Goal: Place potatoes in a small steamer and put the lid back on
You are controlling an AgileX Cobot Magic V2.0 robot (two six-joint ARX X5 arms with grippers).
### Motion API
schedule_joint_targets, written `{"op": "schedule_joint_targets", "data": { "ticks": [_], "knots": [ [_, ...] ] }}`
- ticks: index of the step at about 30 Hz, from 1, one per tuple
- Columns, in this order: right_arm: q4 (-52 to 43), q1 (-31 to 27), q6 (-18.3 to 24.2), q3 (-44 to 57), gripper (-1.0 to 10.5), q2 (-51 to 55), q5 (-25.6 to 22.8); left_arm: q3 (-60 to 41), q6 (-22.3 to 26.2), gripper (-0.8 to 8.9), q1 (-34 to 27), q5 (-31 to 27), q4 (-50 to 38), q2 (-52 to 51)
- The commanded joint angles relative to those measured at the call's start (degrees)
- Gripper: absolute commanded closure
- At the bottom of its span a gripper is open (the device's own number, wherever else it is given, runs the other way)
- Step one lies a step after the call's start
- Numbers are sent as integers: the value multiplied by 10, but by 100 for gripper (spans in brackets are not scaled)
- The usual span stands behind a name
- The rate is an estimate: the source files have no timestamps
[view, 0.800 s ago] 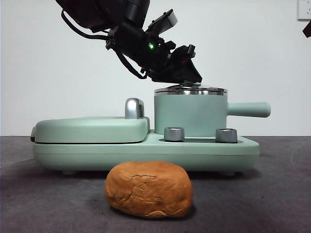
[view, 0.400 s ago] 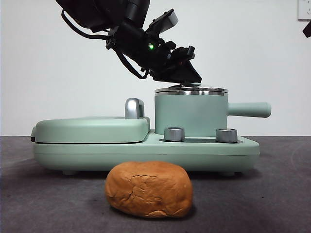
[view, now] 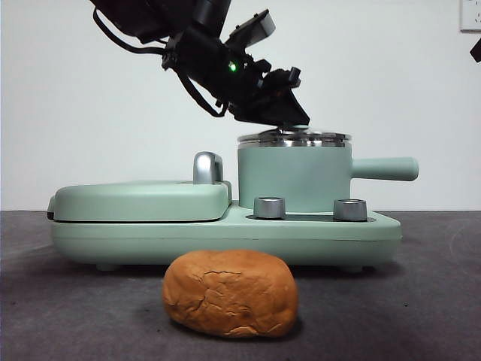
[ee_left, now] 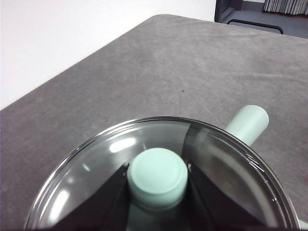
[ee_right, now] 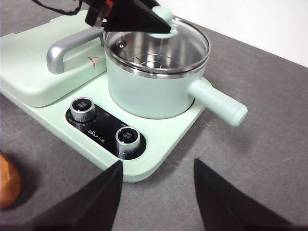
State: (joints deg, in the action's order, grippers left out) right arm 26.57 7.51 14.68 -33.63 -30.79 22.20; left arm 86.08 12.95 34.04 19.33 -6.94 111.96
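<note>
The bread roll (view: 231, 293), an orange-brown crusty lump, lies on the table in front of the appliance; its edge shows in the right wrist view (ee_right: 6, 185). The mint-green steamer pot (view: 293, 179) stands on the base with its handle (view: 385, 169) pointing right. The glass lid (view: 294, 138) lies on the pot's rim. My left gripper (view: 290, 116) reaches down from the upper left and is shut on the lid's green knob (ee_left: 157, 177). My right gripper (ee_right: 157, 163) is open and empty above the table, in front of the appliance.
The flat green griddle cover (view: 143, 199) with a steel handle (view: 207, 167) lies closed left of the pot. Two steel dials (view: 269, 207) (view: 350, 209) sit on the base's front (view: 225, 237). The right arm's black tip (view: 475, 49) shows at the top right corner.
My left gripper has shifted up very slightly with the knob in it. The lid's rim has barely moved. The bread roll and pot have stayed put.
</note>
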Motion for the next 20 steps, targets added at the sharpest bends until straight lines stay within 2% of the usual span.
{"op": "schedule_joint_targets", "data": {
  "ticks": [1, 9, 15, 20],
  "knots": [
    [-3, 2, -8, -10, 714, -2, -1, 15, 3, 798, 0, -4, -7, -27],
    [-2, 2, -8, -10, 714, -2, -1, 15, -33, 798, -3, 11, 23, -60],
    [-1, 2, -8, -10, 714, -2, 0, 15, -68, 798, -17, 68, 49, -92],
    [5, 2, -7, -10, 714, -2, 3, 8, -70, 798, -36, 80, 83, -125]
  ]
}}
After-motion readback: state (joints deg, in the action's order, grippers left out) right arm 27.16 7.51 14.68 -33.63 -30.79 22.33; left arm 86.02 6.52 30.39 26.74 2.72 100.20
